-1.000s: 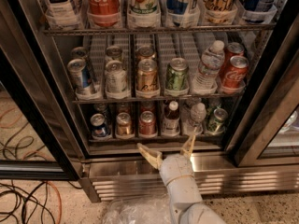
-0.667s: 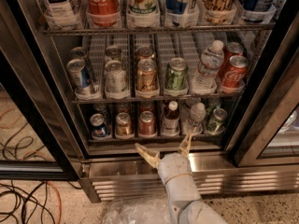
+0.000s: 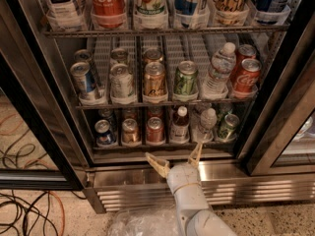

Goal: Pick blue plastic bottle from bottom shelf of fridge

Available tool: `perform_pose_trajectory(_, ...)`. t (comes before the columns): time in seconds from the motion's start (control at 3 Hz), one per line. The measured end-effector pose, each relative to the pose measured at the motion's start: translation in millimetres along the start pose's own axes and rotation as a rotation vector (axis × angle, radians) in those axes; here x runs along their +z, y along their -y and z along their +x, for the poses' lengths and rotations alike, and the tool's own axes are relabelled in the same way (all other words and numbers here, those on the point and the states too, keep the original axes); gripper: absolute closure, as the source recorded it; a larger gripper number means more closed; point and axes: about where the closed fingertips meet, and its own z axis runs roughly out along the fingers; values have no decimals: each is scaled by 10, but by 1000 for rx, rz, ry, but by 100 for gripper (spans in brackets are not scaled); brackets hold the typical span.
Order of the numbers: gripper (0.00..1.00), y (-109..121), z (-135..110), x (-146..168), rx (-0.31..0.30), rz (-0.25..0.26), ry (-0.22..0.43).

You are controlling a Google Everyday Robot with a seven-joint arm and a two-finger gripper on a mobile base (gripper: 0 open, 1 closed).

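Observation:
The fridge stands open in front of me, with steel sides and black-framed glass doors. On its dim bottom shelf the brown plastic bottle stands fourth from the left, dark-bodied with a white cap and pale label. A clear ribbed water bottle stands just right of it. My gripper is open, fingers spread wide, just below and in front of the bottom shelf's edge, roughly under the brown plastic bottle. It holds nothing.
Small cans fill the other bottom lanes. The rack above holds larger cans and a big water bottle. The louvred steel base lies below. Cables lie on the floor at left; crumpled plastic lies beside my arm.
My gripper has moved down slightly, still open. Nothing in the fridge has moved.

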Motion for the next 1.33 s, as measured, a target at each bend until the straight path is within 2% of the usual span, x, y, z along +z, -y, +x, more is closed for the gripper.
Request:
perform_pose_trajectory(0.67,0,186,211,150,47,36,34)
perform_pose_trajectory(1.33,0,320,427,325,50,23,41)
